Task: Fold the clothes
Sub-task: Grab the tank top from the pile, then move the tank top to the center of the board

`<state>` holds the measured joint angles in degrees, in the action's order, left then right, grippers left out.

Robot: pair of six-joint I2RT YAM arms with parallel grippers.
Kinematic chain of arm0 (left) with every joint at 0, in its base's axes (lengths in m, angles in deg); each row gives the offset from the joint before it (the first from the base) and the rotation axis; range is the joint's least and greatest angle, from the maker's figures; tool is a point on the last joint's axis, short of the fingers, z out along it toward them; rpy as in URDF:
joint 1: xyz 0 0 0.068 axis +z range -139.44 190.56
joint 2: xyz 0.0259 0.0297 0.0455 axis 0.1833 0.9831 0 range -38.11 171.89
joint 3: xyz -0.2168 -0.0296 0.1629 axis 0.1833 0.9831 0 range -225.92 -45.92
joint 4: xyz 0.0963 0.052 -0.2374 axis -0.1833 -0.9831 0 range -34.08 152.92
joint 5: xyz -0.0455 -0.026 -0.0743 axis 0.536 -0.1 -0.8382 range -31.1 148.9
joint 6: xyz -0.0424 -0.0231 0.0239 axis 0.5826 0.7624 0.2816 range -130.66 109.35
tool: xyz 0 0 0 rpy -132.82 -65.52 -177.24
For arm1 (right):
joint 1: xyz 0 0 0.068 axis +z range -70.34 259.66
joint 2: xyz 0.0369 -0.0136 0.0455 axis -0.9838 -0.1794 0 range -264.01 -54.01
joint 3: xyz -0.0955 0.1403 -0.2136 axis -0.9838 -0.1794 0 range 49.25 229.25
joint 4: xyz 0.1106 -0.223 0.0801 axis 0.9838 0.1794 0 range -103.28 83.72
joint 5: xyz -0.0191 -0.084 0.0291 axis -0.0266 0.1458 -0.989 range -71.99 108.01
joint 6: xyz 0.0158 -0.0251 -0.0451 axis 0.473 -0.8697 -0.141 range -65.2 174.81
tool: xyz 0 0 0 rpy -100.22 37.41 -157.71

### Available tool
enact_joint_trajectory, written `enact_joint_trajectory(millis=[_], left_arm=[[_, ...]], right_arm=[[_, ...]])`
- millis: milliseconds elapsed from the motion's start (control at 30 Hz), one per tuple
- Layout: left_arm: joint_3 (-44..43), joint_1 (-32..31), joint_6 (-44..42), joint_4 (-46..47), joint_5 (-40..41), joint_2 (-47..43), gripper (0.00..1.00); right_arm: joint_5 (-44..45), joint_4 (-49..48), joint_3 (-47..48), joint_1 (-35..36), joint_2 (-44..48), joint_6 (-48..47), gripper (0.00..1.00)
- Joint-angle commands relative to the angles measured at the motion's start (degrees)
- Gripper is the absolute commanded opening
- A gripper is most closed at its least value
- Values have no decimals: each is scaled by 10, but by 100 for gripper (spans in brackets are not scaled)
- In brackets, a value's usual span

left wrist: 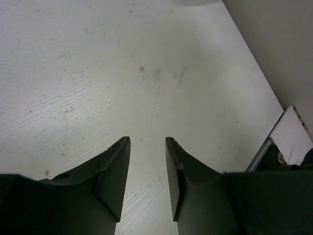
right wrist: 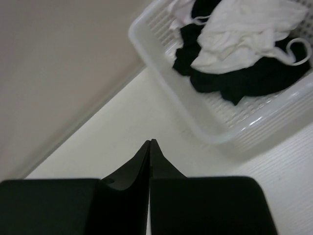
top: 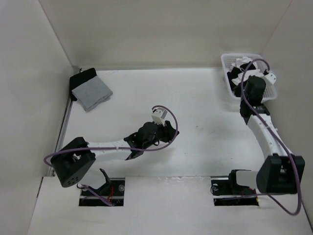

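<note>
The clothes, a crumpled white T-shirt (right wrist: 244,34), lie in a white plastic basket (right wrist: 230,128) on top of black garments (right wrist: 239,81). In the top view the T-shirt (top: 243,62) shows at the table's far right corner. My right gripper (right wrist: 150,142) is shut with nothing in it and hovers over the table just short of the basket's near wall. My left gripper (left wrist: 147,139) stands open over bare white table near the middle (top: 168,131), its jaws holding nothing.
A grey square cloth (top: 91,92) lies folded at the far left with a black garment (top: 82,78) behind it. White walls close in the table on the left, back and right. The right arm's wrist (top: 254,89) hangs at the basket's near side.
</note>
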<state>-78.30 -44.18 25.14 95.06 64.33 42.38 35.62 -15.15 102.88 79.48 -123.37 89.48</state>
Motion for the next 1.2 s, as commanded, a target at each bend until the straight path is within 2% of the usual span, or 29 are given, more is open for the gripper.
enact_joint_trajectory(millis=[0,100,133,333,467,600,733,867,933,1000,1167], left_arm=[[9,9,-8,46,-14,11,30],[9,17,-7,48,-14,20,34],[10,18,-8,48,-12,21,36],[14,42,0,61,-25,34,43],[20,57,0,70,-27,34,43],[16,61,1,71,-34,42,44],[14,60,5,78,-45,49,44],[18,66,10,84,-48,48,44],[19,67,12,84,-49,49,44],[17,67,14,84,-53,51,44],[16,65,19,88,-60,54,44]], right_arm=[[13,-12,121,-85,-128,-14,1],[12,0,196,-121,-217,-26,2],[8,11,232,-134,-258,-31,6],[-39,62,409,-167,-454,-69,41],[-65,97,495,-166,-538,-81,47],[-85,115,541,-166,-582,-88,53],[-77,127,566,-159,-610,-85,48],[-72,113,552,-153,-604,-71,15],[-64,75,519,-148,-575,-66,9],[-60,36,484,-141,-537,-67,6],[-32,-16,416,-116,-410,-68,7]])
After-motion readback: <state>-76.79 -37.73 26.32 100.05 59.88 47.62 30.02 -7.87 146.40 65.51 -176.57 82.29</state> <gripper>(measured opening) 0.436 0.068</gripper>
